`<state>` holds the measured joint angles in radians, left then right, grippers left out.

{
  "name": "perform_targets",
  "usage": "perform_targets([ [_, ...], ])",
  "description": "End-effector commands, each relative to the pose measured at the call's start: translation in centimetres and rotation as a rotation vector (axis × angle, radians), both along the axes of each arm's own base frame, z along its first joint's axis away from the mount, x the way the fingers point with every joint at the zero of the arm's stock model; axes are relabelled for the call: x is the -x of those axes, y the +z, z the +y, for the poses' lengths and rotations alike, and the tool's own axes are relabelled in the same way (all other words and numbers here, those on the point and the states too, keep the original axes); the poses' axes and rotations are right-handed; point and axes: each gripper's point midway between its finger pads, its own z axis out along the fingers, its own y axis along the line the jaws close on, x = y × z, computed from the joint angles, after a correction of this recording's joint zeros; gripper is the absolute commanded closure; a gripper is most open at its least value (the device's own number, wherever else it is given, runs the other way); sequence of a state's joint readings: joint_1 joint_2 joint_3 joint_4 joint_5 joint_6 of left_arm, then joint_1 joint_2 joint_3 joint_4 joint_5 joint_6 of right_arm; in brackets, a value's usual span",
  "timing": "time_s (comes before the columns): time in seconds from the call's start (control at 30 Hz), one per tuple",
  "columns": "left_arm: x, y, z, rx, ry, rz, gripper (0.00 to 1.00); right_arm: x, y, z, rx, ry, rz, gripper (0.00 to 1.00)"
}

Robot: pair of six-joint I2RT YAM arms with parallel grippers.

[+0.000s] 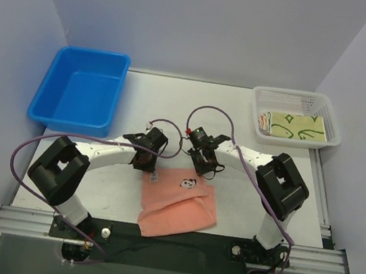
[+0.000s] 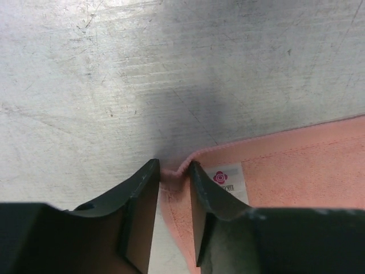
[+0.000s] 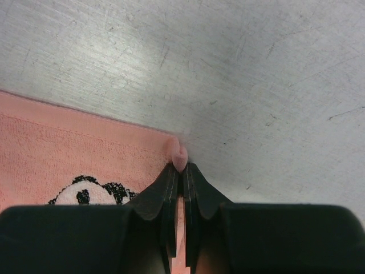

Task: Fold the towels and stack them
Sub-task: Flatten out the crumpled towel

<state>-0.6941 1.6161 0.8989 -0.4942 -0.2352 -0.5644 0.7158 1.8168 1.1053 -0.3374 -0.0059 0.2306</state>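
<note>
Unreadably small print on label (image 2: 228,181) of salmon-pink towel (image 2: 308,165); panda face (image 3: 85,193) half hidden, behind right pincer (image 3: 182,171)

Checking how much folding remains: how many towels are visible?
2: a pink towel on the table, near side, and a pale green towel in the white basket. More may be hidden under or beside it.

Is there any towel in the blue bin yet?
No, the blue bin shows only its bare floor; the pink towel lies on the table between the arms.
</note>
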Motion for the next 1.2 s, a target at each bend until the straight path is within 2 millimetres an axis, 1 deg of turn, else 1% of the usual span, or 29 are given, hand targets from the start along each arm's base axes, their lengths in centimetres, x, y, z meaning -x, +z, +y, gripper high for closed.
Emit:
perform_targets([
  [0.0, 3.9, -3.6, 2.0, -0.092, -0.006, 0.165, 0.65, 2.4, -3.3, -3.0, 0.123, 0.005, 0.083, 1.0],
  [0.1, 4.4, -4.0, 1.9, -0.092, -0.007, 0.185, 0.79, 2.5, -3.3, -2.9, 0.121, 0.007, 0.082, 1.0],
  [0.13, 4.5, -4.1, 2.0, -0.096, -0.006, 0.19, 0.89, 2.4, -3.2, -3.0, 0.121, 0.005, 0.078, 1.0],
  [0.23, 3.9, -3.4, 1.8, -0.095, -0.013, 0.167, 0.99, 2.2, -2.8, -2.9, 0.114, 0.005, 0.064, 1.0],
  [0.3, 3.4, -2.5, 1.6, -0.09, -0.02, 0.146, 1.0, 1.9, -2.3, -3.0, 0.112, 0.0, 0.044, 1.0],
  [0.33, 2.3, -0.9, 0.8, -0.064, -0.03, 0.1, 1.0, 1.3, -1.4, -2.9, 0.092, -0.01, 0.019, 1.0],
  [0.4, 1.2, 1.2, 0.3, -0.049, -0.057, 0.046, 1.0, 0.3, 0.1, -2.5, 0.06, -0.022, -0.024, 1.0],
  [0.43, -0.5, 4.1, -0.5, -0.014, -0.061, -0.039, 1.0, -0.5, 1.9, -2.3, 0.025, -0.033, -0.07, 1.0],
  [0.47, -1.2, 5.7, -0.7, -0.004, -0.064, -0.084, 1.0, -1.0, 3.0, -2.2, 0.01, -0.04, -0.101, 1.0],
  [0.5, -2.1, 8.3, -0.6, 0.002, -0.08, -0.154, 1.0, -2.2, 4.9, -1.8, -0.01, -0.048, -0.157, 1.0],
  [0.53, -3.4, 11.3, -1.3, 0.031, -0.084, -0.227, 1.0, -2.9, 7.3, -1.6, -0.046, -0.054, -0.22, 1.0],
  [0.6, -4.8, 15.5, -1.6, 0.047, -0.119, -0.333, 1.0, -4.2, 10.6, -1.7, -0.07, -0.061, -0.302, 1.0],
  [0.63, -5.8, 19.8, -1.9, 0.086, -0.111, -0.436, 1.0, -5.4, 14.3, -1.2, -0.124, -0.069, -0.386, 1.0],
  [0.7, -6.7, 23.7, -1.8, 0.084, -0.146, -0.532, 1.0, -6.5, 17.9, -1.4, -0.152, -0.069, -0.465, 1.0],
  [0.73, -7.2, 26.1, -1.6, 0.086, -0.14, -0.59, 1.0, -7.5, 21.8, -1.3, -0.196, -0.081, -0.551, 1.0],
  [0.77, -7.8, 29.6, -1.8, 0.111, -0.137, -0.665, 1.0, -7.9, 23.7, -1.5, -0.208, -0.088, -0.594, 1.0],
  [0.8, -8.2, 31.6, -1.5, 0.092, -0.152, -0.711, 1.0, -8.5, 25.7, -1.9, -0.215, -0.086, -0.642, 1.0],
  [0.83, -8.5, 33.3, -1.5, 0.097, -0.154, -0.75, 1.0, -8.9, 29.1, -2.2, -0.243, -0.097, -0.716, 1.0],
  [0.87, -8.6, 36.7, -1.5, 0.129, -0.148, -0.818, 1.0, -9.2, 30.9, -2.4, -0.258, -0.102, -0.755, 1.0],
  [0.93, -8.7, 40.0, -1.2, 0.132, -0.162, -0.9, 1.0, -9.3, 34.1, -3.1, -0.273, -0.095, -0.825, 1.0],
  [0.97, -8.5, 41.8, -1.1, 0.147, -0.165, -0.937, 1.0, -9.3, 36.8, -3.2, -0.301, -0.093, -0.879, 1.0],
  [1.0, -8.1, 44.8, -0.6, 0.177, -0.165, -1.009, 1.0, -9.0, 38.3, -3.3, -0.317, -0.083, -0.91, 1.0],
  [1.03, -7.6, 46.4, -0.5, 0.198, -0.168, -1.044, 1.0, -8.8, 39.8, -3.6, -0.32, -0.066, -0.943, 1.0],
  [1.07, -7.2, 47.6, -0.4, 0.217, -0.178, -1.073, 1.0, -8.3, 41.6, -3.6, -0.348, -0.049, -0.978, 1.0],
  [1.1, -6.1, 50.1, -0.1, 0.256, -0.201, -1.134, 1.0, -7.9, 42.8, -3.6, -0.366, -0.034, -1.001, 1.0],
  [1.13, -5.4, 51.0, -0.1, 0.279, -0.22, -1.159, 1.0, -7.0, 44.1, -4.1, -0.386, -0.025, -1.03, 1.0],
  [1.17, -4.7, 52.2, -0.3, 0.293, -0.263, -1.197, 1.0, -6.4, 45.0, -3.9, -0.409, 0.009, -1.044, 1.0],
])
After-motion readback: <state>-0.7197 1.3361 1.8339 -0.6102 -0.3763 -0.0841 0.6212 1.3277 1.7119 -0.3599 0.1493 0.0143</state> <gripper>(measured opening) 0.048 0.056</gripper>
